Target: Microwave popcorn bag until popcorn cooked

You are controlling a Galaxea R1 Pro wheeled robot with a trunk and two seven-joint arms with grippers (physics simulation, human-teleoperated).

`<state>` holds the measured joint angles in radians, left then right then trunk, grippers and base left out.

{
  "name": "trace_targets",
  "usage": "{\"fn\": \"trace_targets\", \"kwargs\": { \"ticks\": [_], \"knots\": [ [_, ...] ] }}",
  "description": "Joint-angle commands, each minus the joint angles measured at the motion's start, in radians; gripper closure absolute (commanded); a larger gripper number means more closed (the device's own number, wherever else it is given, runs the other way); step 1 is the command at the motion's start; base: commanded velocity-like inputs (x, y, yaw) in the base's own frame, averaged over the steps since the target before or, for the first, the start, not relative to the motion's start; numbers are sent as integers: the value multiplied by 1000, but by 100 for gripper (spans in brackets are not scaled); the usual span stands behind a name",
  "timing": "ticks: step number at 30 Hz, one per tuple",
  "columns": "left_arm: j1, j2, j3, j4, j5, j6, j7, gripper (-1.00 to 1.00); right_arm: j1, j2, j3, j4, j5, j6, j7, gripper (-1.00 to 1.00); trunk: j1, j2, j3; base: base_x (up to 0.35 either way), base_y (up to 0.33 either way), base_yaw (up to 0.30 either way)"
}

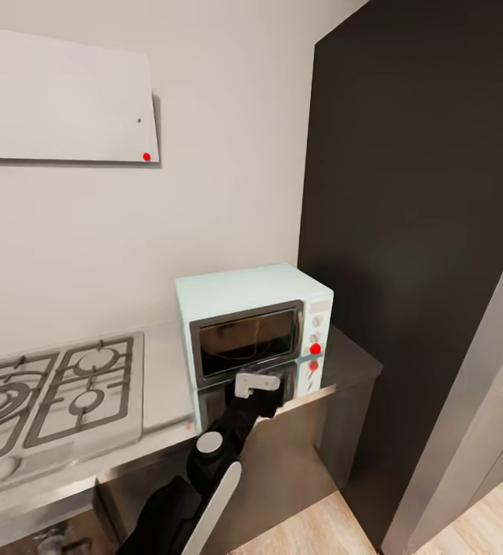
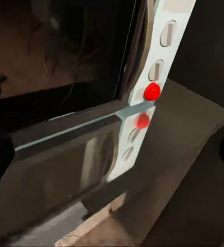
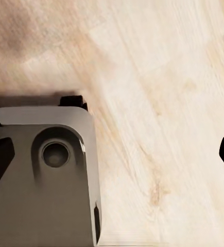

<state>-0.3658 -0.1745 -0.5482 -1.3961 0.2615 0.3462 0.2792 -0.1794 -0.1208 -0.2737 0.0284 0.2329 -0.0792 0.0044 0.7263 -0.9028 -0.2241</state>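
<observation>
Just ahead of my left gripper (image 1: 257, 383) stands the microwave (image 1: 253, 327), door closed; jaw state I cannot tell.

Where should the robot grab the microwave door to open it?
A dark curved handle shows on the microwave. Its dark glass door looks shut. The best guess is the handle at the door's edge next to the white knobs, approached from the front, where the left hand already is. The hinge side cannot be told.
</observation>
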Motion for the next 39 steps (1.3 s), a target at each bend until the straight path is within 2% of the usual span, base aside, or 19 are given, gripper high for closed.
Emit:
{"fn": "trace_targets", "kwargs": {
  "ticks": [1, 3, 7, 9, 10, 11, 12, 14, 16, 20, 21, 24, 25, 26, 30, 33, 34, 37, 39],
  "knots": [
    [-1, 3, -3, 5, 44, 9, 11, -100, -1, 1, -8, 3, 12, -7, 0, -100, 0, -1, -1, -269, 183, 0],
    [-1, 2, -7, 49, 91, 48, 13, -100, -1, -2, -4, 0, 15, -8, -1, -100, 0, -1, -1, -269, 183, 0],
    [-1, 0, -15, 163, 111, 98, 12, -100, -1, -5, -3, -6, 17, -13, -1, -100, 0, -1, -1, -269, 183, 0],
    [-1, 0, -15, 265, 118, 99, 11, -100, -1, -5, -2, -6, 19, -21, -1, -100, 0, -1, -1, -269, 183, 0],
    [-1, 0, -15, 326, 137, 95, 9, -100, -1, -5, -2, -7, 19, -24, -1, -100, 0, -1, -1, -268, 183, 0],
    [-1, 0, -15, 390, 171, 92, 6, -100, -2, -6, -2, -7, 19, -26, -1, -100, 0, -1, -1, -258, 183, 0],
    [-1, 0, -15, 474, 233, 79, 3, -100, -2, -6, -2, -7, 19, -27, -1, -100, 0, -1, -1, -240, 182, 0],
    [-1, 0, -15, 590, 299, 47, -3, -100, -2, -6, -2, -7, 19, -28, -1, -100, 0, -1, -1, -216, 177, 0],
    [-1, 0, -15, 735, 342, 4, -32, -100, -2, -6, -2, -7, 19, -27, -1, -100, 0, -1, -1, -132, 117, 0],
    [-1, 1, -8, 1014, 401, -18, -173, -100, -2, -6, -3, -6, 19, -27, -1, -100, 0, -1, -1, -21, 19, 0],
    [-1, 5, -3, 1081, 441, -19, -190, -100, -2, -6, -3, -6, 19, -27, -1, -100, 0, -1, -1, -2, 2, 0],
    [-1, 25, 0, 1214, 520, -39, -202, -100, -2, -7, -4, -6, 18, -27, -1, -100, 0, -1, -1, -1, 0, 0],
    [2, 30, -2, 1351, 539, -191, -205, -100, -2, -8, -4, -5, 17, -27, -1, -100, 0, -1, -1, 0, 0, 0],
    [9, 37, -2, 1377, 536, -233, -204, -100, -2, -8, -4, -5, 16, -27, -1, -100, 0, -1, -1, 0, 0, 0],
    [14, 77, -2, 1393, 533, -261, -204, -100, -2, -11, -5, -3, 12, -22, -1, -100, 0, -1, -1, 0, 0, 0],
    [66, 107, -2, 1393, 531, -270, -204, -100, -2, -10, -5, 1, 8, -16, -1, -100, 0, -1, -1, 0, 0, 0],
    [104, 122, -2, 1394, 531, -276, -205, -100, -2, -10, -6, 2, 7, -15, -1, -100, 0, -1, -1, 0, 0, 32],
    [154, 128, -2, 1393, 532, -383, -206, -100, -2, -11, -6, 2, 7, -20, -1, -100, 0, -1, -1, 0, 0, 205],
    [160, 128, -3, 1393, 533, -400, -205, -100, -1, -11, -6, 2, 8, -20, -1, -100, 0, -1, -1, 0, 0, 258]
  ]
}}
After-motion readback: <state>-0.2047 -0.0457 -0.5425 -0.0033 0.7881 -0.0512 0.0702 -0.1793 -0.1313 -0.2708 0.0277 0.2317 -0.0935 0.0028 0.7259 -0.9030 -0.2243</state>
